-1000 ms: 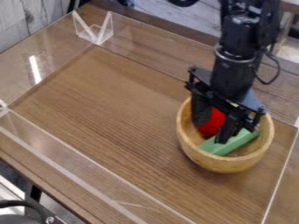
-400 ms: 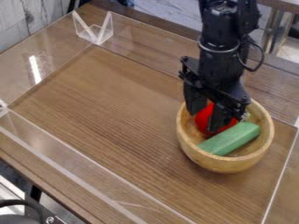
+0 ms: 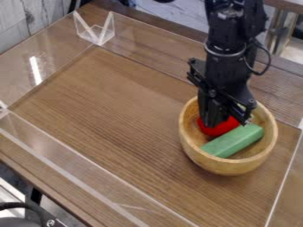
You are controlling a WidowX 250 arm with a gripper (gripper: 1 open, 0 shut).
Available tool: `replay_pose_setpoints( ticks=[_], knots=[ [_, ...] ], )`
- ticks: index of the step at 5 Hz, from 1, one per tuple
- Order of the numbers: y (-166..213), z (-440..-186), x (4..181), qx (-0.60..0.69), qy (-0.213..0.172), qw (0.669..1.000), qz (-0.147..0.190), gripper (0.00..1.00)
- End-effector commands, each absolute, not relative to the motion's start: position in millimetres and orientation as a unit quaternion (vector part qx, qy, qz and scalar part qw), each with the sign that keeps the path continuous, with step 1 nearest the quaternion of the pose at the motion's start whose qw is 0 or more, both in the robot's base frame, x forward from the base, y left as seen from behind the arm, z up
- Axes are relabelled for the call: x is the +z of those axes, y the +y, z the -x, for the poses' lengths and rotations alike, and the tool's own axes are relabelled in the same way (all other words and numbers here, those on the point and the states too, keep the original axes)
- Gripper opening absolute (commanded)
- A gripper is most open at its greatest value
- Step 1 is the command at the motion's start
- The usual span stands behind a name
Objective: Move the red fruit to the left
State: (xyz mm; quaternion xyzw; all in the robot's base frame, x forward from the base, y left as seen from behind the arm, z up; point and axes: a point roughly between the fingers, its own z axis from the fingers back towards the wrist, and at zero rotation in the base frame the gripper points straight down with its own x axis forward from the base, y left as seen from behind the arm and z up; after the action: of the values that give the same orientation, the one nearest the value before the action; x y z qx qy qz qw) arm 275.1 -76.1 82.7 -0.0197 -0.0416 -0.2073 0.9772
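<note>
The red fruit (image 3: 212,129) lies in the wooden bowl (image 3: 193,150) at the right of the table, and only its lower red part shows. My black gripper (image 3: 221,117) comes straight down into the bowl, its fingers drawn in on the top of the fruit. The leafy top is hidden behind the fingers. A light-green block (image 3: 235,142) leans in the bowl just right of and in front of the fruit.
The wooden table (image 3: 106,106) stretches out to the left of the bowl. Clear acrylic walls (image 3: 35,66) fence the table's edges. A clear V-shaped piece (image 3: 94,29) stands at the back left corner.
The gripper shifted slightly left over the bowl and rose a little. Its fingers went from wide apart to drawn in on the red fruit.
</note>
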Motion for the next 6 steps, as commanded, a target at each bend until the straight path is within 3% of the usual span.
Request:
replay_pose_setpoints(
  ticks=[1,3,5,6],
  knots=[
    [-84.0,-280.5,88.1,-0.222,-0.061,0.973,0.019,1.0],
    [-97.2,-293.1,83.8,-0.223,-0.064,0.973,0.014,1.0],
    [-97.0,-288.6,68.1,-0.226,-0.067,0.972,0.007,1.0],
    [-94.2,-294.4,77.9,-0.191,-0.07,0.979,-0.001,1.0]
  ],
)
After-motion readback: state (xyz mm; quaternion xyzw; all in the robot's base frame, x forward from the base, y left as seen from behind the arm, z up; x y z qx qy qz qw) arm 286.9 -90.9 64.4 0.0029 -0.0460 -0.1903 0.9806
